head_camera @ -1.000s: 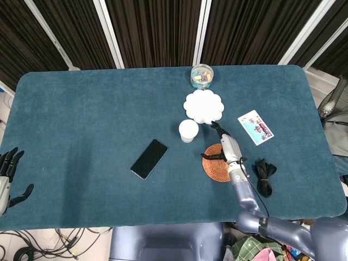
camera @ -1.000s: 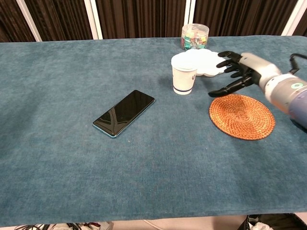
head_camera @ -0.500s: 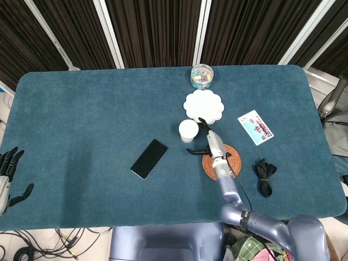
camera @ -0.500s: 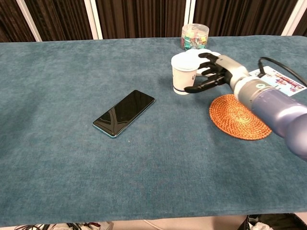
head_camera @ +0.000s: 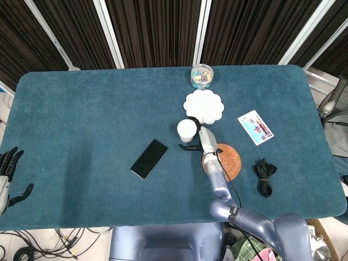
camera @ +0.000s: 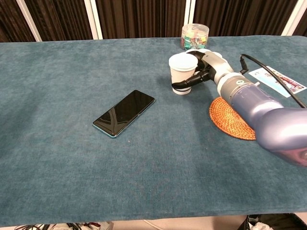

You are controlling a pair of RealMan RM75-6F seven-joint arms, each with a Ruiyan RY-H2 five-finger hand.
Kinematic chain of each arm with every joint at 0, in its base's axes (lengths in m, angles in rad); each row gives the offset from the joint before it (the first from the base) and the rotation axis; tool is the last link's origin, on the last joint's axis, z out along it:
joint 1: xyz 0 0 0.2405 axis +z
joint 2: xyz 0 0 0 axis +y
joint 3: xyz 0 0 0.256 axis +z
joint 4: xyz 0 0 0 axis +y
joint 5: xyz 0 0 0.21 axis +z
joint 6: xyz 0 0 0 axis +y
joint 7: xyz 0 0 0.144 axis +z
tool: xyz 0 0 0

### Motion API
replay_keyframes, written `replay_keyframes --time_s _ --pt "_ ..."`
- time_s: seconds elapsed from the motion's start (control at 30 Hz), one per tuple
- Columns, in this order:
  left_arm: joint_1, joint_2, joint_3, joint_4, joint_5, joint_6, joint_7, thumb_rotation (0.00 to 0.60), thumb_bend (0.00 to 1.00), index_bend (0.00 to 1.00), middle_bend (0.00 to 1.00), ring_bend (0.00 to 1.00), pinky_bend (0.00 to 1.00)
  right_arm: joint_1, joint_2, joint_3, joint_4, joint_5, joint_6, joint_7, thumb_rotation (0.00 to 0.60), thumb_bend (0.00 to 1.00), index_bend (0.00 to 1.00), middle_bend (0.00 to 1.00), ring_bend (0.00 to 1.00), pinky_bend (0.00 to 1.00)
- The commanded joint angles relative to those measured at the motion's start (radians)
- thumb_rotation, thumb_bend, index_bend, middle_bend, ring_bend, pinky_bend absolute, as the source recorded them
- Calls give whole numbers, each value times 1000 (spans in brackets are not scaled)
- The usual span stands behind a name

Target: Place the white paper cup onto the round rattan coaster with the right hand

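The white paper cup (head_camera: pixel 186 129) (camera: pixel 180 72) stands upright on the blue table, left of the round rattan coaster (head_camera: pixel 230 159) (camera: pixel 231 121). My right hand (head_camera: pixel 199 139) (camera: pixel 203 70) wraps the cup from its right side, thumb low across the front and fingers behind. The forearm passes over the coaster and hides part of it. My left hand (head_camera: pixel 8 175) hangs open off the table's near left corner, holding nothing.
A black phone (head_camera: pixel 149 159) (camera: pixel 124 113) lies left of the cup. Behind the cup sit a white flower-shaped plate (head_camera: pixel 204 106) and a clear jar (head_camera: pixel 202 76) (camera: pixel 194 35). A printed card (head_camera: pixel 255 127) (camera: pixel 277 79) and a black strap (head_camera: pixel 264 175) lie right of the coaster.
My right hand swept left from above the coaster to the cup and closed around it. The cup shifted slightly left. The left hand stayed put.
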Motion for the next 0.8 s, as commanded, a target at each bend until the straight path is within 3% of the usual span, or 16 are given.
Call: replay_keyframes --time_s 0.03,0.17,0.47,0.63,0.8 --pt "0 1 0 0 -1 0 -1 600 297 14 3 0 0 8 -18 7 22 -17 15 7 600 108 342 342 344 208" --pt "0 1 0 1 -2 -1 -2 600 297 14 2 0 0 10 -32 10 42 -33 35 11 600 216 438 406 421 318" --pt "1 1 2 2 -2 -2 0 600 297 14 3 0 0 -7 -5 12 3 -83 62 37 600 266 459 420 433 331" --pt "1 1 3 0 -2 -3 5 600 297 14 3 0 0 -45 78 -17 -121 -130 91 2 600 267 459 416 433 331" --pt "2 -1 4 -1 -1 -1 9 600 297 14 2 0 0 -127 230 -61 -354 -115 106 -120 600 266 460 412 433 331"
